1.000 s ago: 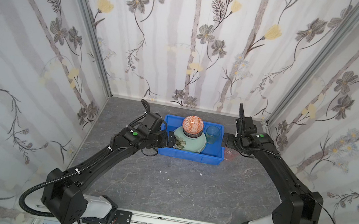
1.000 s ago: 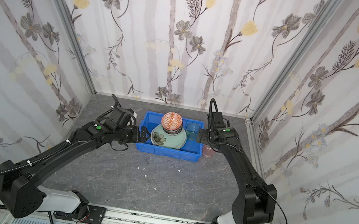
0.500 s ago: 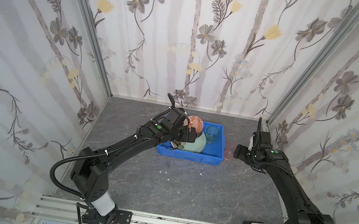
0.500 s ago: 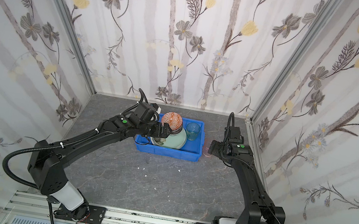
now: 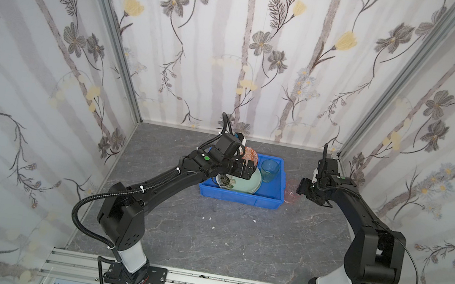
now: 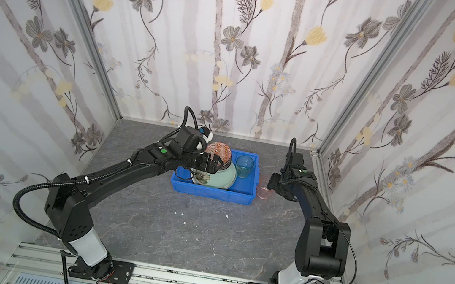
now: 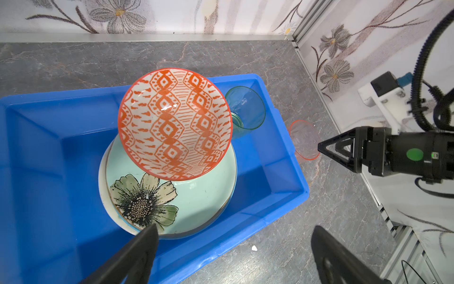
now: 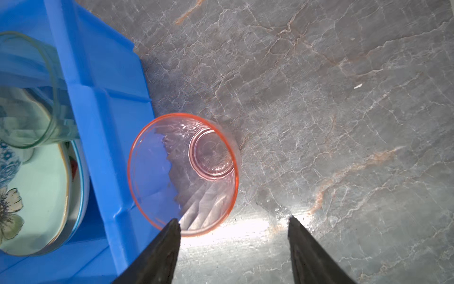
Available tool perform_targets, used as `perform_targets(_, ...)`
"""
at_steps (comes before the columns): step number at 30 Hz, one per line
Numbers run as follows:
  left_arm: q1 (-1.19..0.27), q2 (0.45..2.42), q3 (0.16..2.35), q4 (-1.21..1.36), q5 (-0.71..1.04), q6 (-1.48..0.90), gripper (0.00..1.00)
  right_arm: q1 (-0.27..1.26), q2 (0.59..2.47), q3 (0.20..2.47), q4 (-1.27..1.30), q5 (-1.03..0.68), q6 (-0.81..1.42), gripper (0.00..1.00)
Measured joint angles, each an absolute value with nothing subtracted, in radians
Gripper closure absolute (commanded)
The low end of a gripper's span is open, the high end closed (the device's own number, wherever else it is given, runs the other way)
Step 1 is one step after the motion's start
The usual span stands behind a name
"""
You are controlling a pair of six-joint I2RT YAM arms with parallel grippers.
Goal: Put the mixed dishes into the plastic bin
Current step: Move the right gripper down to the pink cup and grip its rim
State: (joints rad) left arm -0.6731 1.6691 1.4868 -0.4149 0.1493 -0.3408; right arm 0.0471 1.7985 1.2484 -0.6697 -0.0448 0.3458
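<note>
Standing apart and empty, the fingers [image 8: 159, 253] of the right gripper [image 8: 232, 222] hang over the pink tumbler [image 8: 184, 172], which stands upright just outside the blue bin [image 7: 282, 172]. The left gripper [image 7: 235, 227] gapes wide above the bin, holding nothing. Inside the bin are an orange bowl [image 7: 174, 123], a mint plate [image 7: 201, 196] and a green tumbler [image 7: 248, 110].

Bright even light, sharp, wide-angle bowing — glare on tabletop [image 8: 245, 228]

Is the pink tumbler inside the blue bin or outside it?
Outside. The pink tumbler stands upright on the grey table, close beside the outer wall of the blue bin, as the right wrist view shows.
</note>
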Motion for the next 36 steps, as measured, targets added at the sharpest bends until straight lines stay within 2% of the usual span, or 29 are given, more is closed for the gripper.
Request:
perform_targets(7, -0.663, 1.678, 1.466, -0.415, 0.142, -0.329, 0.00, 0.046, 1.897, 1.311, -0.665, -0.043, 0.331, 0.58)
perform_targets(13, -0.653, 1.688, 1.458, -0.415, 0.154, -0.322, 0.00, 0.046, 1.952, 1.347, -0.665, -0.034, 0.330, 0.68)
perform_targets(25, -0.641, 1.696, 1.454, -0.415, 0.184, -0.323, 0.00, 0.046, 1.987, 1.372, -0.672, -0.026, 0.319, 0.98)
perform_targets(36, -0.630, 1.700, 1.454, -0.414, 0.233, -0.318, 0.00, 0.046, 1.917, 1.446, -0.781, 0.019, 0.266, 1.00)
